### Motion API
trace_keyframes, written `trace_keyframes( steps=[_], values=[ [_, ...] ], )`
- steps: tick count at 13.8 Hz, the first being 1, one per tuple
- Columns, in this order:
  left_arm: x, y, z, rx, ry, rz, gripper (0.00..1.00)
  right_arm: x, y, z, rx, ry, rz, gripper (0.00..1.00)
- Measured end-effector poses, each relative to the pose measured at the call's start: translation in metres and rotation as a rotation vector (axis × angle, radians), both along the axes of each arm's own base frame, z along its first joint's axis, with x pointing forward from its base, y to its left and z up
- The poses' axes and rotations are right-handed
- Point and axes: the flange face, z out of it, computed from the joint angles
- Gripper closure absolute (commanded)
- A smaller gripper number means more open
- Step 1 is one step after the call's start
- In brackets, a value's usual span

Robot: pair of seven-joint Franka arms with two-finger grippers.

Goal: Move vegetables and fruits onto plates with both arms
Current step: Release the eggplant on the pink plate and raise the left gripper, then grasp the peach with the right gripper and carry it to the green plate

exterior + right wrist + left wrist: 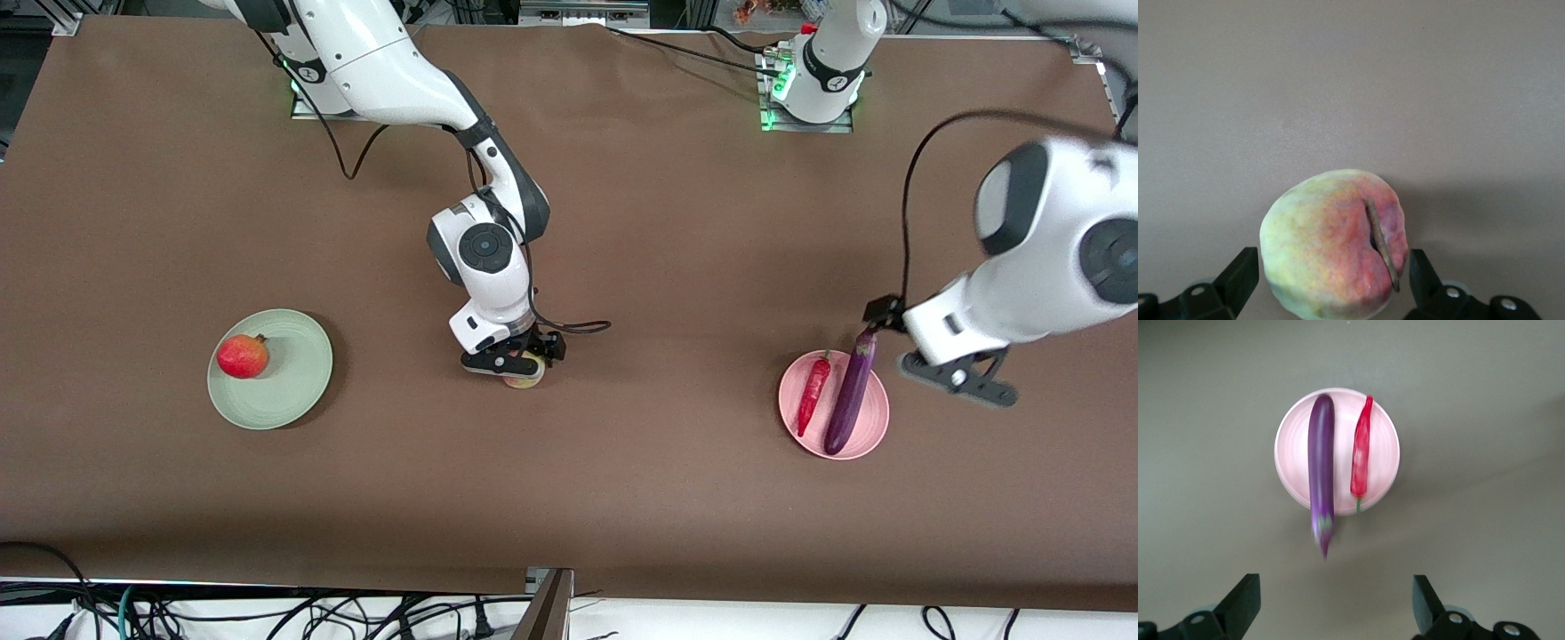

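The yellowish-pink peach (526,378) sits on the table at its middle. My right gripper (516,363) is low over it, open, with a finger at each side of the peach (1335,247) in the right wrist view, where the gripper (1331,280) is not clamped on it. The red fruit (242,356) lies on the mint green plate (298,378). The eggplant (849,396) and the chili (813,391) lie side by side on the pink plate (876,418). My left gripper (958,380) hangs open and empty beside that plate. The left wrist view shows its gripper (1336,597), the eggplant (1321,460), the chili (1361,453) and the plate (1291,453).
The eggplant's cap end sticks out past the pink plate's rim toward the arm bases. A black cable (578,327) loops from my right wrist just above the table. Cables and a bracket (551,604) lie along the table edge nearest the front camera.
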Motion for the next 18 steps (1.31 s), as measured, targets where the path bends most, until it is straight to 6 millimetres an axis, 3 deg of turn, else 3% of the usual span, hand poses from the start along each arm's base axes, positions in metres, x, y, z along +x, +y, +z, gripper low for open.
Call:
trace_keyframes(
  steps=[2, 3, 4, 7, 9, 12, 14, 16, 18],
  values=[
    [-0.013, 0.006, 0.069, 0.009, -0.033, 0.065, 0.00, 0.000, 0.000, 0.000, -0.003, -0.003, 0.011, 0.00],
    [-0.016, 0.010, 0.091, 0.009, -0.058, 0.097, 0.00, 0.000, 0.000, 0.000, -0.006, -0.006, 0.020, 0.00],
    [-0.016, 0.013, 0.099, 0.011, -0.071, 0.129, 0.00, 0.001, 0.000, 0.001, -0.009, -0.013, 0.027, 0.00],
    [-0.014, 0.014, 0.094, 0.024, -0.075, 0.252, 0.00, 0.003, 0.000, 0.003, -0.012, -0.036, 0.054, 0.02],
    [-0.023, 0.007, 0.095, 0.029, -0.110, 0.265, 0.00, 0.005, -0.002, 0.004, -0.020, -0.044, 0.079, 0.22],
    [-0.079, -0.001, 0.099, 0.023, -0.186, 0.275, 0.00, 0.007, -0.003, 0.006, -0.026, -0.055, 0.115, 0.57],
    [-0.109, 0.009, 0.101, -0.001, -0.179, 0.299, 0.00, 0.007, -0.004, 0.006, -0.029, -0.056, 0.127, 0.60],
    [-0.116, 0.016, 0.103, -0.012, -0.188, 0.311, 0.00, 0.011, -0.009, 0.007, -0.033, -0.060, 0.122, 0.61],
    [-0.115, 0.013, 0.098, -0.012, -0.181, 0.306, 0.00, 0.025, -0.029, 0.016, -0.054, -0.038, 0.102, 0.61]
  ],
)
